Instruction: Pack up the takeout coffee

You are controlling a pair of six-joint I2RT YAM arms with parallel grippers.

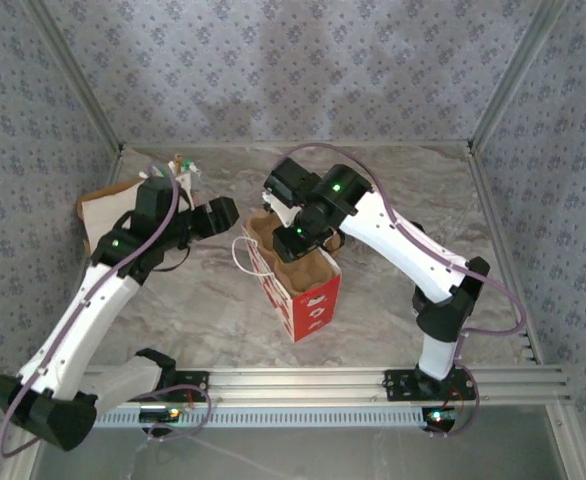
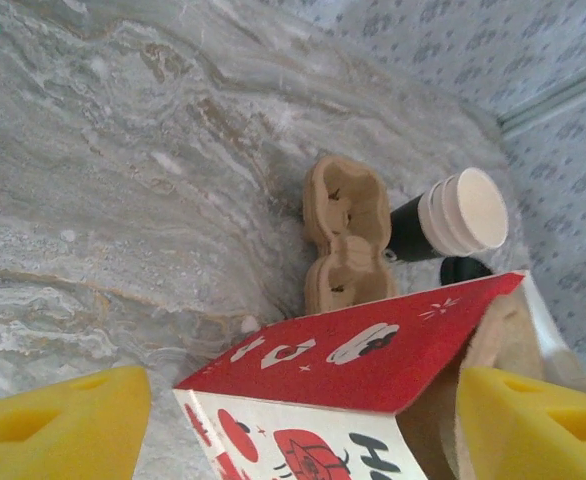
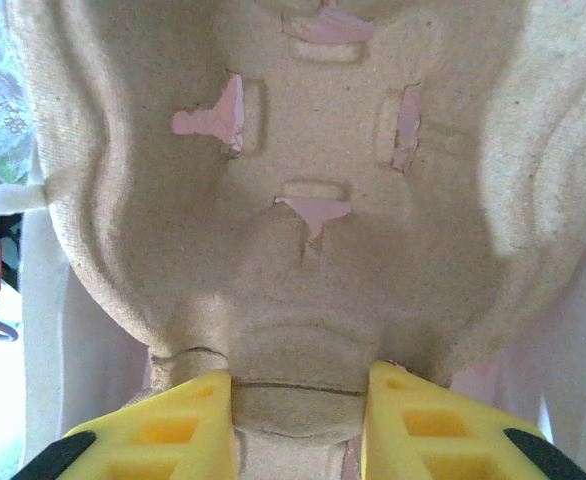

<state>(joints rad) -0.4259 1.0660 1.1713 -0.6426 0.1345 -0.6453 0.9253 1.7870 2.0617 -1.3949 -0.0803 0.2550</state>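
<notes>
Grey-veined marble tabletop [image 1: 203, 300], boxed in by blue flower-print walls [image 1: 273, 70] and aluminium rails.

From above: red paper bag [image 1: 313, 295] standing open mid-table. Left gripper [image 1: 223, 215] just beside its white string handle, right gripper [image 1: 291, 240] down at its mouth. Far left, flat brown and white paper [image 1: 101, 208], too shaded to name.

Left wrist view, past the bag:
- Black cup [image 2: 408, 230] on its side on the marble, up against a brown cardboard carrier [image 2: 345, 235] with two rounded wells.
- White ribbed cup [image 2: 468, 208] with a round tan face at the black cup's far end, nested or merely in front, cannot tell.
- Black lid [image 2: 463, 270] just beside, round and glossy, partly cut off by the bag's red edge.
- Left gripper's yellow wedge fingers [image 2: 63, 425] spread wide at the bottom corners, the bag's top corner between them, contact unclear.

Right wrist view, close in: yellow fingers [image 3: 188, 425] at the narrow middle ridge of a moulded pulp tray [image 3: 313, 150]. Rough, fibrous and deep-dished, with four tabbed slits glowing pink. Same piece as the carrier on the marble or another, cannot tell. Pale blur at both sides, hard to make out.
</notes>
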